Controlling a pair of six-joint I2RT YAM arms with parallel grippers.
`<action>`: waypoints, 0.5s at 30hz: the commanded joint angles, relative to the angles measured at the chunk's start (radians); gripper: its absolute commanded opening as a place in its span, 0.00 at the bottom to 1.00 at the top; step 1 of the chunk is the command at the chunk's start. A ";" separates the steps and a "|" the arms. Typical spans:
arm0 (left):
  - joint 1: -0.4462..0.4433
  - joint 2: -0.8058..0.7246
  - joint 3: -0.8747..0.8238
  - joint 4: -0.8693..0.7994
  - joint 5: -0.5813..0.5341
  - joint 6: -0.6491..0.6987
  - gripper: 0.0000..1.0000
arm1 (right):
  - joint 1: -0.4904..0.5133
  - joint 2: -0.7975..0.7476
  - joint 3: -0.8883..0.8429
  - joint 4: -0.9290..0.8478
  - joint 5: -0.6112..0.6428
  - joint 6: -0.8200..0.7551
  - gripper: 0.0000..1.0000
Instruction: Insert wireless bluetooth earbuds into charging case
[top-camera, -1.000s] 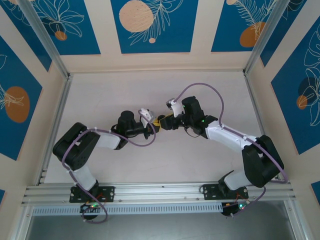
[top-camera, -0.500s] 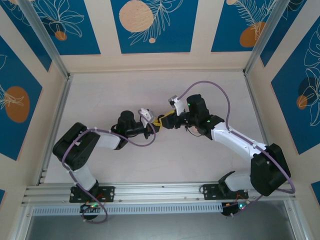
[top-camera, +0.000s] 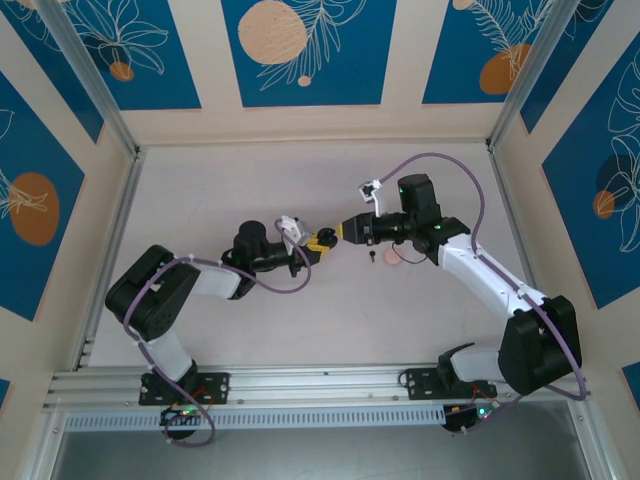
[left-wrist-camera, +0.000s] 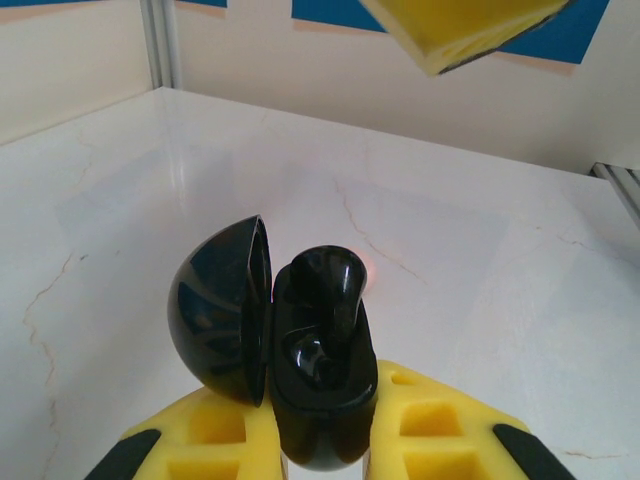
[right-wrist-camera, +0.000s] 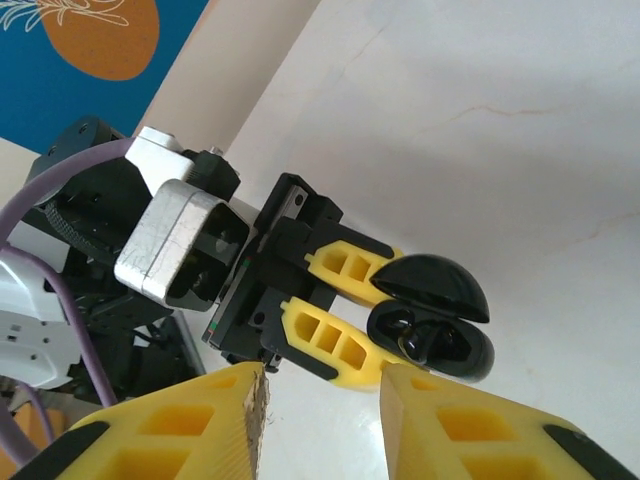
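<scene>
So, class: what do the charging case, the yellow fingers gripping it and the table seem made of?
Charging case: glossy black plastic, sharp reflections. Left gripper's fingers: matte yellow, probably plastic or foam, moulded pockets. Table: white, veined, marble-look; possibly laminate.

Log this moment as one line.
left hand: shut on open charging case | earbud: one in case | right hand: open, empty, apart from case | second earbud: on table
</scene>
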 joint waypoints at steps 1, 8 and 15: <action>0.001 0.000 0.001 0.060 0.042 -0.009 0.12 | -0.018 0.019 -0.004 -0.024 -0.083 0.051 0.34; 0.000 0.001 -0.001 0.068 0.047 -0.017 0.12 | -0.023 0.066 -0.002 -0.003 -0.108 0.074 0.27; 0.002 -0.002 -0.002 0.071 0.049 -0.019 0.13 | -0.013 0.109 0.008 0.000 -0.112 0.070 0.23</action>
